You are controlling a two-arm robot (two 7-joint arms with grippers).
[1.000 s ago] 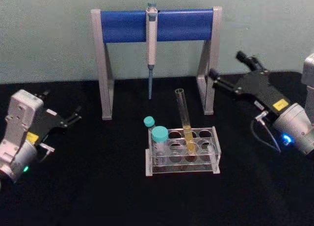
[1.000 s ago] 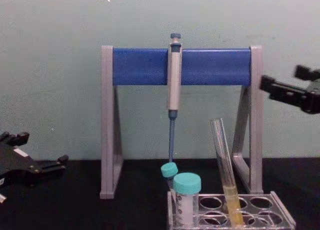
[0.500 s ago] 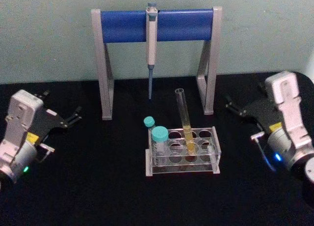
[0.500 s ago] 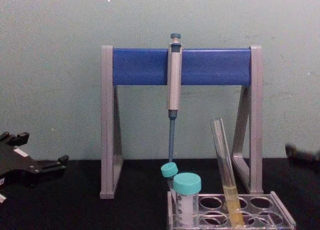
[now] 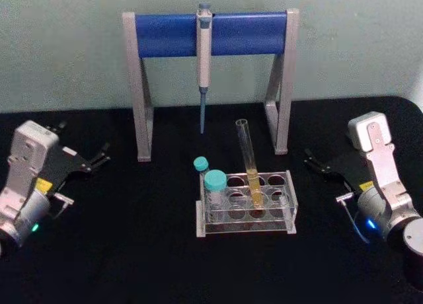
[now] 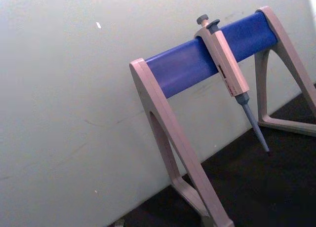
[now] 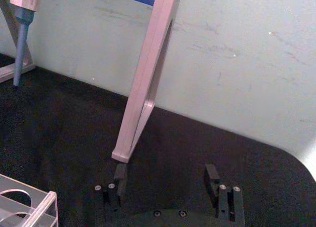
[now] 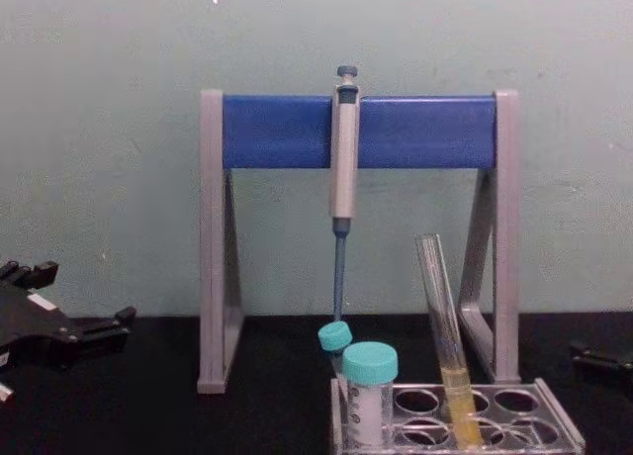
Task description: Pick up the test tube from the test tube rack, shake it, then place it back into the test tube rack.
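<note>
Work surface is a black matte tabletop [image 5: 132, 251] set against a pale grey-green wall [image 5: 66, 46] that shows faint scuffs and one small white fleck high up in the chest view. The test tube rack [image 5: 246, 218] sits near the centre of the table, in front of the pipette stand [image 5: 211, 34]. The test tube [image 5: 250, 165] stands in a rack hole in the middle of the rows, leaning slightly toward the left at its open top, yellow liquid filling its lower part. Two teal-capped tubes [image 5: 213, 182] occupy the left end of the rack. A grey-blue pipette [image 5: 203, 59] hangs from the blue crossbar of the stand, tip pointing down and clear of the table. Left gripper [image 5: 99, 157] rests low at the left side of the table, well apart from the rack; its fingers appear spread and empty, though the angle is poor. Right gripper [image 7: 165, 180] sits low at the right side, near the stand's right foot and apart from the rack; the right wrist view shows its two black fingers [image 7: 119, 175] set wide with nothing between them. The table's right rear corner is rounded.
</note>
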